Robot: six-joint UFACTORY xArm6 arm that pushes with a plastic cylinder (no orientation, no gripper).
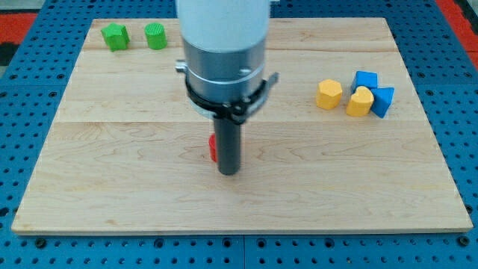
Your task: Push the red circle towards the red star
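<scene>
Hiding most of a red block (212, 148), my tip (228, 172) touches it; no jaws, nothing held.

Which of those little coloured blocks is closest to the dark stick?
The red block, peeking out just left of my tip. The green, yellow and blue blocks sit far off.
</scene>
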